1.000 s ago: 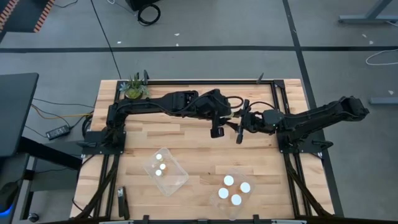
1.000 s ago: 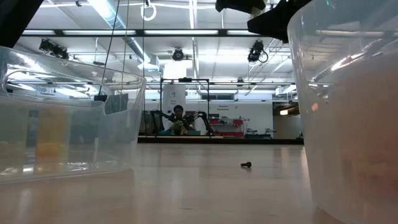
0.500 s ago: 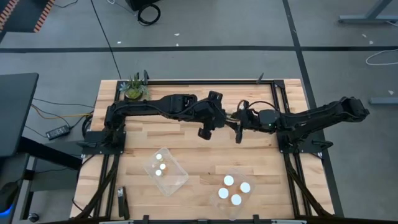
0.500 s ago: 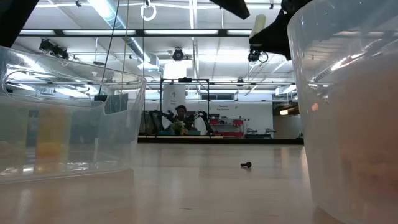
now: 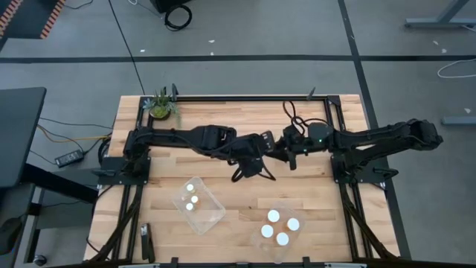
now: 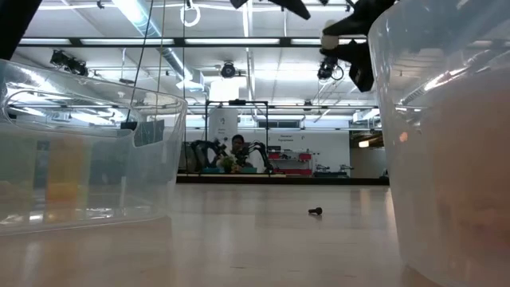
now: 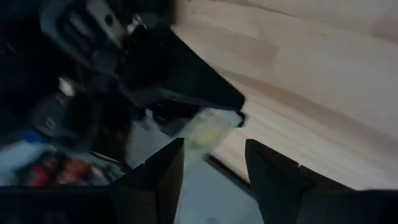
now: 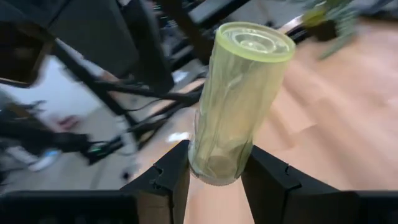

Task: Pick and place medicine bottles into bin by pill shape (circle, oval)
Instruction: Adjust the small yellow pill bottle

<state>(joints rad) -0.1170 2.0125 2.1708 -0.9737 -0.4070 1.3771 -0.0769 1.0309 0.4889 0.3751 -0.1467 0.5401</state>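
High view: the left pincer (image 5: 253,170) and right pincer (image 5: 286,145) hang near each other over the middle of the worktop (image 5: 223,119); two clear tubs (image 5: 199,205) near the front edge hold white-capped bottles (image 5: 193,199).
Left wrist view: the left pincer (image 7: 214,165) stands parted, holding nothing.
Right wrist view: the right pincer (image 8: 214,168) clamps a pale bottle (image 8: 239,99) by its lower end, above the worktop
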